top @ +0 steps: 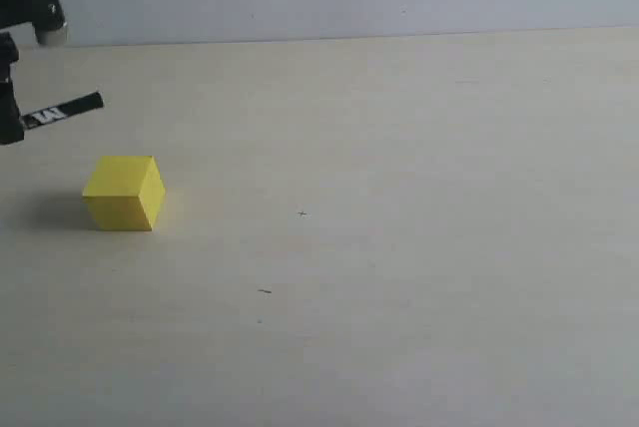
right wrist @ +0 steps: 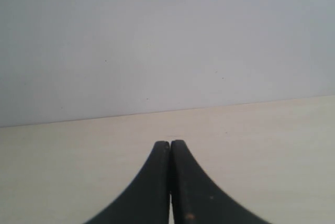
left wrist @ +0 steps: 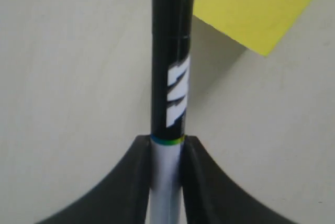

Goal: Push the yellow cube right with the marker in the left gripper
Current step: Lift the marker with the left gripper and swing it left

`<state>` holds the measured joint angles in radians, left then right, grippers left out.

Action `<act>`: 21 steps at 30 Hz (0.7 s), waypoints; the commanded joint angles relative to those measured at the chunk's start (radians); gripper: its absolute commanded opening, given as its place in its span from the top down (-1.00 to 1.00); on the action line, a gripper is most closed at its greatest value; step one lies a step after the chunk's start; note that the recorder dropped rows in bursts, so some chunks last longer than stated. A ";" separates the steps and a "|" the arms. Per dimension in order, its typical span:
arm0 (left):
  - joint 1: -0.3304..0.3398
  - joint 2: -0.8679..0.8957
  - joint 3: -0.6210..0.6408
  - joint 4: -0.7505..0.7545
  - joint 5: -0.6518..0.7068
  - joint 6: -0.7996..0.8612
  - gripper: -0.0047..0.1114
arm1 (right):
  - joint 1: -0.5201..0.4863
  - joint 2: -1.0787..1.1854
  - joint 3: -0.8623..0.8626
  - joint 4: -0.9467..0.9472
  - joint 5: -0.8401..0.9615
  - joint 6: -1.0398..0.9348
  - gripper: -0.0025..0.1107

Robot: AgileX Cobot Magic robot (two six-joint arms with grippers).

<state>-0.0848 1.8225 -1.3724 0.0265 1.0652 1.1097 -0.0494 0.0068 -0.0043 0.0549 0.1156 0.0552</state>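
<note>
- Approach, as I judged the step: in the exterior view my left gripper (top: pixel 10 120) pinched the marker (top: pixel 66 109), whose dark end jutted out ahead of the hand, clear of the table (top: pixel 399 247).
- The yellow cube (top: pixel 125 193) sat on the table lower than my hand and a little past the marker's tip, apart from it, so the push had not begun.
- In the left wrist view my jaws were clamped on the white barrel, with the black labelled part running out ahead. The cube showed off to one side of the far end, untouched.
- In the right wrist view my right gripper (right wrist: pixel 170 145) had its jaws pressed together on nothing, with only table and wall ahead.
- Next, I reckoned, the marker had to come down to the cube's height on the side nearest my left hand, then sweep rightward, low enough not to ride over the top.
</note>
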 commanded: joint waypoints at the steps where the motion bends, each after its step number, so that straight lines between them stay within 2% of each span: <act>1: 0.132 0.011 0.089 -0.073 -0.246 0.252 0.92 | -0.005 -0.007 0.004 -0.008 -0.006 -0.001 0.96; 5: 0.180 0.050 0.093 0.007 -0.223 0.332 0.92 | -0.005 -0.007 0.004 -0.008 -0.006 -0.001 0.96; 10: 0.226 0.108 0.093 -0.048 -0.245 0.446 0.92 | -0.005 -0.007 0.004 -0.008 -0.006 -0.001 0.96; 15: 0.224 0.184 0.090 -0.007 -0.264 0.458 0.92 | -0.005 -0.007 0.004 -0.008 -0.006 -0.001 0.96; 21: 0.224 0.191 0.090 -0.010 -0.289 0.511 0.92 | -0.005 -0.007 0.004 -0.008 -0.006 -0.001 0.96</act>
<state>0.1383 2.0153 -1.2828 0.0185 0.7824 1.5893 -0.0494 0.0068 -0.0043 0.0549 0.1156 0.0552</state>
